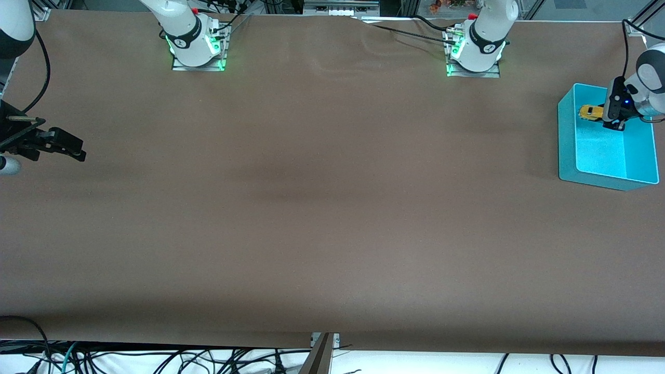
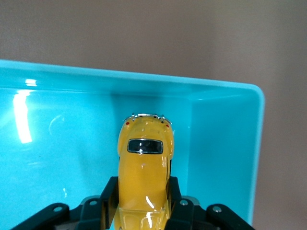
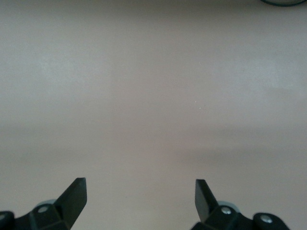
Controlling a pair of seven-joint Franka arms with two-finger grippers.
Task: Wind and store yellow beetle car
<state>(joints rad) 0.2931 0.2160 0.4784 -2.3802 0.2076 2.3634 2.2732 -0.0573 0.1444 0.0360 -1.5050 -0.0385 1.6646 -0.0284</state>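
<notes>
Front view: brown counter (image 1: 332, 208), a turquoise bin (image 1: 566, 135) at the left arm's end.
Left gripper (image 1: 609, 117): over the bin, fingers clamped on the yellow beetle car (image 1: 590, 112).
Yellow beetle car: held inside the bin's rim, near a corner, above its floor.
Right gripper (image 1: 70, 148): waits over bare counter at the right arm's end, fingers (image 3: 74, 194) spread wide, holding nothing.
</notes>
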